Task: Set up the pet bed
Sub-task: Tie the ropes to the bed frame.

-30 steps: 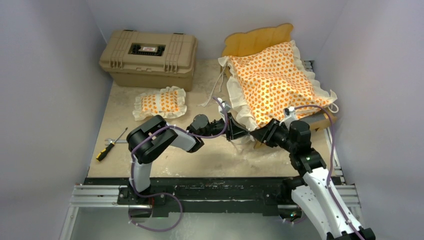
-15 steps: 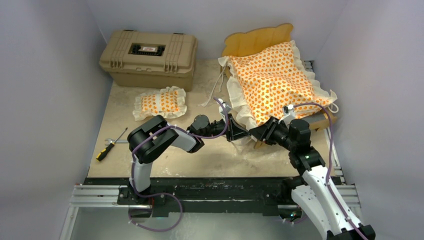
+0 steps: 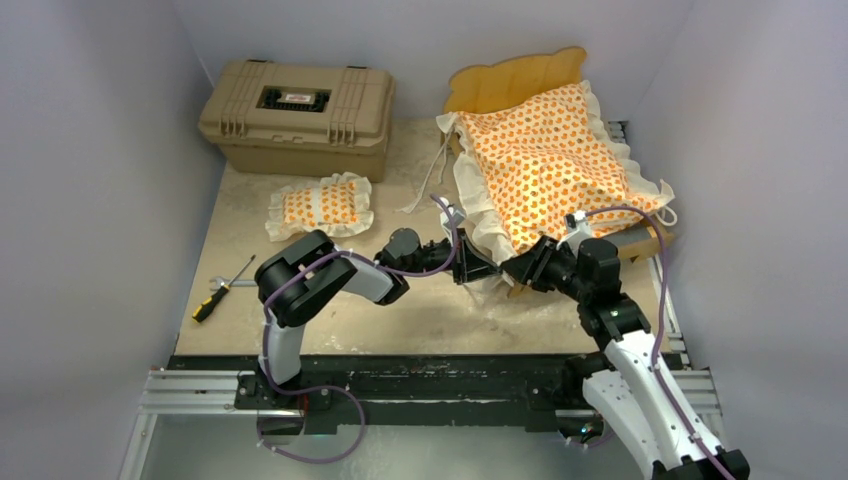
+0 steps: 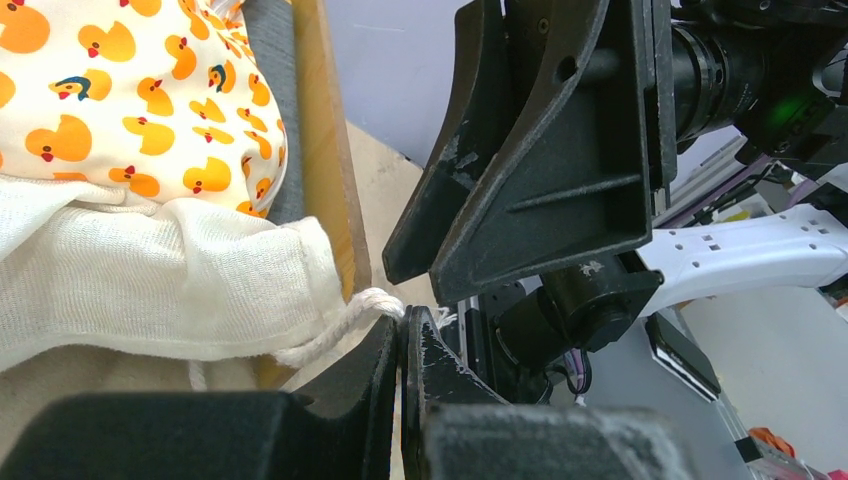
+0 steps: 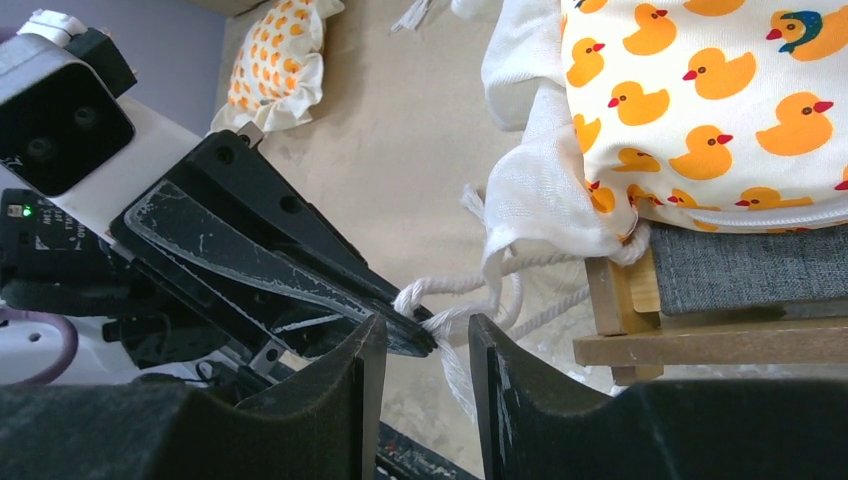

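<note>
The beige surface (image 3: 400,310) fills the floor of a pale-walled booth. At its far right stands the wooden bed frame (image 3: 515,80), its scalloped headboard against the back wall. The wrist views show a grey base (image 5: 740,265) inside the wooden rails.

The cushion (image 3: 555,160), white with orange ducks and a white ruffle, lies on top of the frame. It sits askew, and its ruffle spills over the frame's near-left corner. A tan hard case (image 3: 296,115) sits closed at the far left, well apart from the bed.

The matching pillow (image 3: 321,205) lies flat on the surface in front of the case, between the case and the left arm, and touches neither. Both arms reach in to the near-left corner of the bed, their tips almost meeting.

The left hand (image 4: 403,325) has its fingers pressed together, pinching the end of a white cord (image 4: 345,318) that comes out of the ruffle's hem. The right hand (image 5: 425,335) faces it with its fingers apart. The tip of the left hand and loose strands of the cord lie in the gap between them, and the right hand grips nothing.

A screwdriver (image 3: 222,290) with a black and yellow handle lies near the left edge of the surface, beside the left arm. The cord hangs in loops from the cushion's corner down past the frame's wooden rail.
</note>
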You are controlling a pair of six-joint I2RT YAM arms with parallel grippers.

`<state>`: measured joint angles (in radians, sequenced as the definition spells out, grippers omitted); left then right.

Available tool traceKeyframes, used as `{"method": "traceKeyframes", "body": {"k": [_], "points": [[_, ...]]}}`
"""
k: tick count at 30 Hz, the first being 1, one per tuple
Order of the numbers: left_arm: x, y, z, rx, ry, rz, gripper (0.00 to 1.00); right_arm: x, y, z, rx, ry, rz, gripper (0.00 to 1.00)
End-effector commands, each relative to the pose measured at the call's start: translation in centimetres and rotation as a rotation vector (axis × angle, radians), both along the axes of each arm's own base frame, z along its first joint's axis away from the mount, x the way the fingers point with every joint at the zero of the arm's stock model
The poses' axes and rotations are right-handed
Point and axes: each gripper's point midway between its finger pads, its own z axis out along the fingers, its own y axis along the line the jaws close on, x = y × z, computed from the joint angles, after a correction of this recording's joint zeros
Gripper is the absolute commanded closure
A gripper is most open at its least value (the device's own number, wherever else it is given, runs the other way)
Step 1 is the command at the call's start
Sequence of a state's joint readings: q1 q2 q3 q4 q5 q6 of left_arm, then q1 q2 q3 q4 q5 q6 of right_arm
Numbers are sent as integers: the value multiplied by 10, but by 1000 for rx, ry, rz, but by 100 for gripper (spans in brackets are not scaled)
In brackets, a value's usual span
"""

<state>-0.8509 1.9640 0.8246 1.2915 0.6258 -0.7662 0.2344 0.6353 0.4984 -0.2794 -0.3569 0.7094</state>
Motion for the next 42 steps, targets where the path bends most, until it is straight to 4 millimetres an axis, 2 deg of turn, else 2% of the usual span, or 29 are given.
{"method": "traceKeyframes", "body": {"k": [1,6,13,18,34,42], "points": [[4,-4,17,-27,-48,-22,100,2,-5,-3,-57,-26,10,60],[6,-6,19,-21,-48,-29,100,-2,-1,-2,-59,-44,51,60],[11,-4,17,1,-44,-44,100,-4,-4,-12,-70,-12,40,60],[16,-2,14,13,-29,-72,100,-5,-3,-10,-65,-28,43,60],[8,-4,22,-24,-9,-148,100,-2,6,-17,-64,-44,113,60],[6,-4,24,-44,-2,-159,100,-1,7,-20,-61,-41,116,71]]}}
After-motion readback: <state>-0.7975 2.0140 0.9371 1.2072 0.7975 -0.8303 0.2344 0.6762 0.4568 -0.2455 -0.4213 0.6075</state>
